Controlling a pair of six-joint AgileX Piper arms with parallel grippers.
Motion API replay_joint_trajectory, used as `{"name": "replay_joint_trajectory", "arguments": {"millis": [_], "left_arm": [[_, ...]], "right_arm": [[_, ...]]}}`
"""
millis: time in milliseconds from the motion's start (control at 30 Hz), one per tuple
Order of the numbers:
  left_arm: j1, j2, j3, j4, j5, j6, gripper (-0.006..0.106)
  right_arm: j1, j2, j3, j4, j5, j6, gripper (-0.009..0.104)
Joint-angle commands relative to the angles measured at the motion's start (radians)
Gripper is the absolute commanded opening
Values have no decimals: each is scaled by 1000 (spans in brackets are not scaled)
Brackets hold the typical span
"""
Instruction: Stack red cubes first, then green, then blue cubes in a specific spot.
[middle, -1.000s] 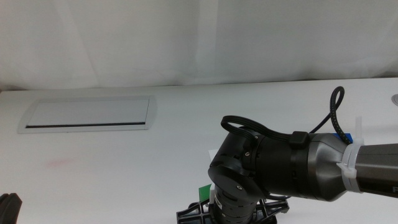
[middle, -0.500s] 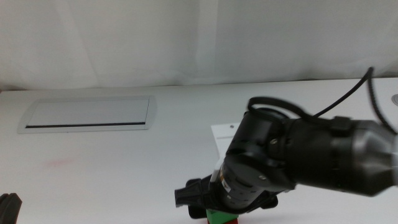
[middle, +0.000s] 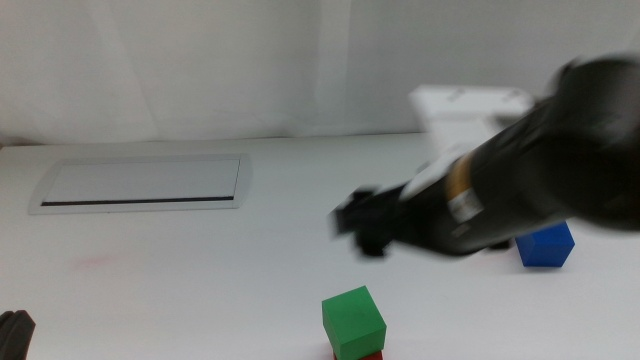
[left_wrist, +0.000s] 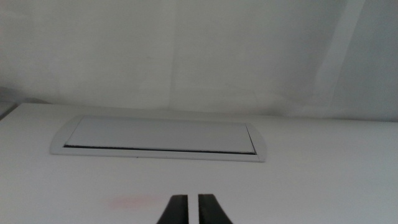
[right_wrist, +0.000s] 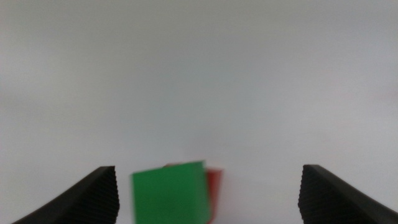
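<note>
Two cubes sit stacked at my middle view's lower centre: green cube (middle: 353, 320) on red cube (middle: 372, 354). Only that view shows the blue cube (middle: 545, 244), right of centre. My right gripper (right_wrist: 205, 186) has its fingers spread wide and empty; the left gripper (left_wrist: 191, 210) has its fingers nearly shut, empty.

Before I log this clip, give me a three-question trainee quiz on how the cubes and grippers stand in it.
1. True or false: the small matte green cube sits on top of the small matte red cube.
2. Which cube is not yet on the stack? A red, B green, C blue.
3. Fill in: the right gripper is ____ and holds nothing, up above the stack.

Key: 1 true. 2 C: the small matte deep blue cube lies apart on the white table, by the right arm. 3 open; the left gripper waits shut at the near left edge.
</note>
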Motion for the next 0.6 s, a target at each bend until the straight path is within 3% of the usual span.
{"name": "replay_joint_trajectory", "arguments": {"millis": [0, 333, 567], "left_arm": [[3, -2, 41, -8, -14, -4, -3], [3, -2, 41, -8, -14, -4, -3], [3, -2, 41, -8, -14, -4, -3]], "right_arm": [[-66, -61, -3, -27, 39, -35, 77], [-351, -165, -3, -41, 225, -206, 76], [-516, -163, 0, -44, 236, -280, 76]]}}
